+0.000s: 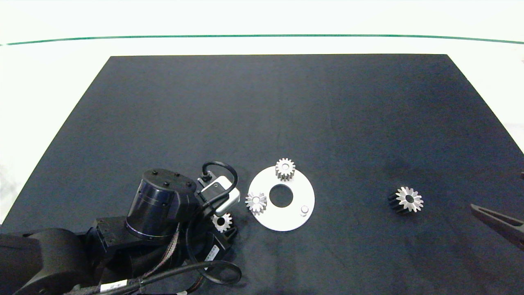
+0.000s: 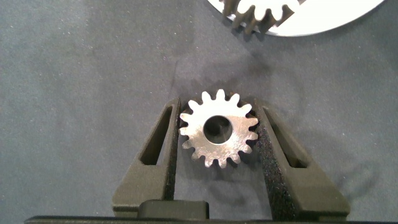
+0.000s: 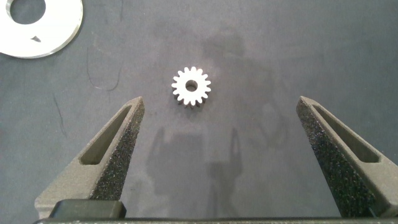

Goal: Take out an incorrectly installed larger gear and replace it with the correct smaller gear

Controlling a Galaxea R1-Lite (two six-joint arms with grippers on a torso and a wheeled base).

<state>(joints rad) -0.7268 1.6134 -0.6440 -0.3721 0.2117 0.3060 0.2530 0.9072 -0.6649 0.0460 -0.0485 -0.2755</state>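
Note:
The smaller gear (image 2: 219, 135), whitish with blunt teeth and a dark centre hole, sits between the fingers of my left gripper (image 2: 219, 104), which is shut on it from both sides. In the head view this gear (image 1: 222, 222) shows just left of the white round plate (image 1: 286, 219). The larger gear (image 1: 406, 199), star-toothed with a dark hole, lies alone on the mat to the right. My right gripper (image 3: 219, 99) hangs open a short way from the larger gear (image 3: 191, 86), nothing between its fingers.
The plate carries a blunt-toothed gear (image 1: 285, 169) and a star-toothed gear (image 1: 256, 203), both with pale centres, plus one bare peg (image 1: 304, 210) and a middle hole. The left arm's bulk (image 1: 155, 205) fills the near left corner of the dark mat.

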